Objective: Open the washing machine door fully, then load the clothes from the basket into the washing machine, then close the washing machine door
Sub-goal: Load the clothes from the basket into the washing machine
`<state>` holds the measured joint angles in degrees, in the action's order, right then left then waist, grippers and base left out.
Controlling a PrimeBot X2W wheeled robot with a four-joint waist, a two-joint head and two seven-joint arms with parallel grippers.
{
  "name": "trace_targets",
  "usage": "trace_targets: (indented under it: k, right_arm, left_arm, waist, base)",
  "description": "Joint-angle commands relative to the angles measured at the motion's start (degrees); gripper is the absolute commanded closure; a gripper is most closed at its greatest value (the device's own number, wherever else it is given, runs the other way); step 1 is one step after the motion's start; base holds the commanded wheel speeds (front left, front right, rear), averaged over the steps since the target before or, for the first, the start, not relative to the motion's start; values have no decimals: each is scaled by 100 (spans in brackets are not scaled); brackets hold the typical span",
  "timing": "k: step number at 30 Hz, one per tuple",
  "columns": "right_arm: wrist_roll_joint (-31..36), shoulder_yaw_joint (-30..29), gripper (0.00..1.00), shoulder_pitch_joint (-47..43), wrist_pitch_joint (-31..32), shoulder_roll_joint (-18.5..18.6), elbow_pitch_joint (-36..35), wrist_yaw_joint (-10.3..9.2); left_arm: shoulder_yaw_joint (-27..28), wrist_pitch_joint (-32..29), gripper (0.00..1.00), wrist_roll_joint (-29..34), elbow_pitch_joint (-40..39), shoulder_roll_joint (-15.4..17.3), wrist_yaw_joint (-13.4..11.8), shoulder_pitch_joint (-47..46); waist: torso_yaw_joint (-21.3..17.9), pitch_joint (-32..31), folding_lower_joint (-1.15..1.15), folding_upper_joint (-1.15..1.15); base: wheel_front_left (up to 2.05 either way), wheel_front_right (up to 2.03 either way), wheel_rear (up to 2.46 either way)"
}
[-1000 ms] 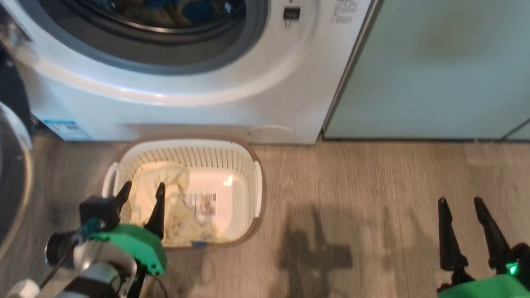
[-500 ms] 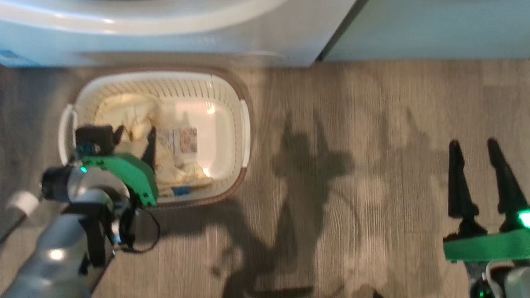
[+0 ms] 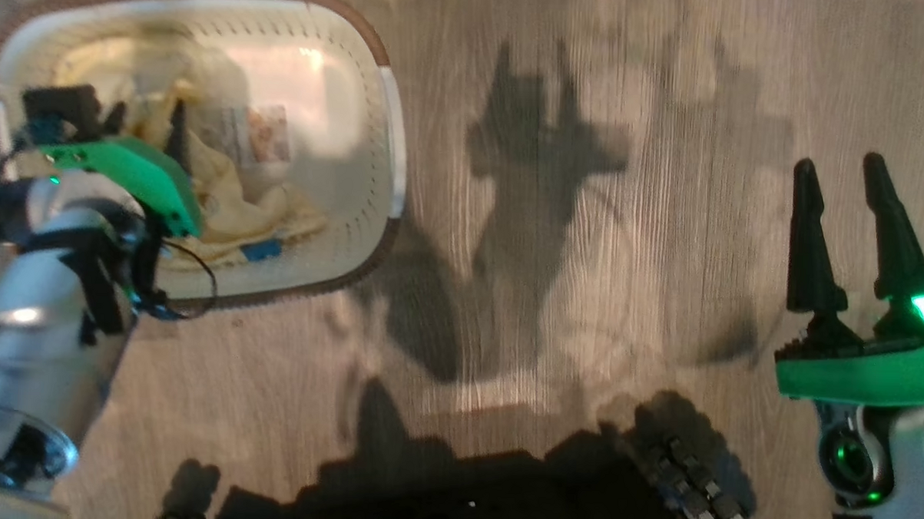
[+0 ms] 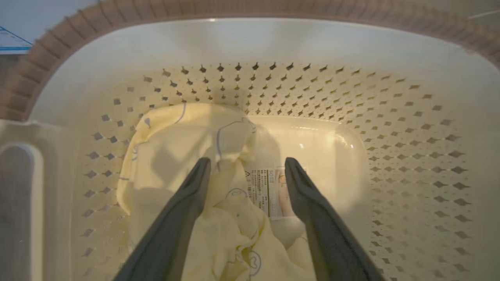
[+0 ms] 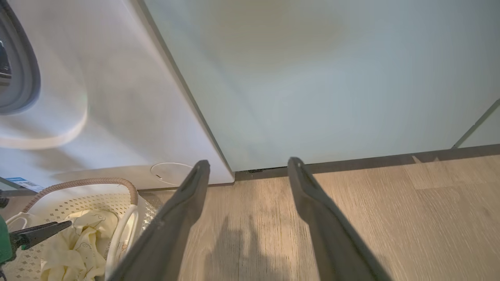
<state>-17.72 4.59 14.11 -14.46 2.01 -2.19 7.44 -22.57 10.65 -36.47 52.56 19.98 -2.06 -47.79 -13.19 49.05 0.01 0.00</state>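
Wood-plank floor, basket (image 3: 357, 79) at ten o'clock.
Left gripper (image 4: 246, 166), fingers spread wide, hovers over the pale yellow clothes (image 4: 172, 156) at its seven o'clock; right gripper (image 5: 249, 164), equally wide and empty, faces a green cabinet door (image 5: 332, 78).

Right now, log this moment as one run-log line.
phase: loading | left gripper: open, above clothes in basket, nothing held | right gripper: open, empty, over wood floor

glossy plastic basket (image 4: 250, 39), soft cloth clothes (image 4: 175, 156)
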Motion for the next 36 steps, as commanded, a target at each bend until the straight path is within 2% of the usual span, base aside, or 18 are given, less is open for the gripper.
trace_targets:
  k: [1,11,20,21,22,23,24,32,36]
  right_arm:
    - [-49,131,0,-8,-53,87,-197,5]
    - [-347,355,0,153,-53,87,-442,5]
    - [-490,518,0,157,-53,87,-562,5]
    - [-493,515,0,149,-53,87,-562,5]
    - [-496,513,0,142,-53,87,-561,5]
    - [-499,511,0,136,-53,87,-559,5]
    - [-503,508,0,133,-53,87,-560,5]
    - [-503,524,0,192,-53,87,-502,5]
    - [-475,474,0,213,-53,87,-451,5]
  left_arm:
    - [148,46,0,-2,22,325,39,-21]
    - [158,-19,0,23,716,757,273,-705]
    - [118,-52,0,65,994,1016,298,-963]
    - [108,-56,19,68,1023,1023,296,-975]
    - [90,-77,58,77,1055,1028,300,-983]
    - [82,-72,82,78,1075,1030,307,-992]
    - [82,-62,100,68,1094,1028,322,-996]
    - [18,101,100,70,1158,968,368,-925]
    - [-63,201,100,145,1084,910,301,-867]
  waist:
    - [-165,366,-1,0]
    - [-482,1053,-1,0]
    - [-634,1282,-1,0]
    - [-636,1283,-1,0]
    - [-638,1283,-1,0]
    - [-638,1283,-1,0]
    - [-636,1283,-1,0]
    - [-599,1243,-1,0]
    - [-526,1176,-1,0]
  base:
    - [0,0,0]
    - [0,0,0]
    - [0,0,0]
    - [0,0,0]
    - [0,0,0]
    - [0,0,0]
    - [0,0,0]
    - [0,0,0]
    - [0,0,0]
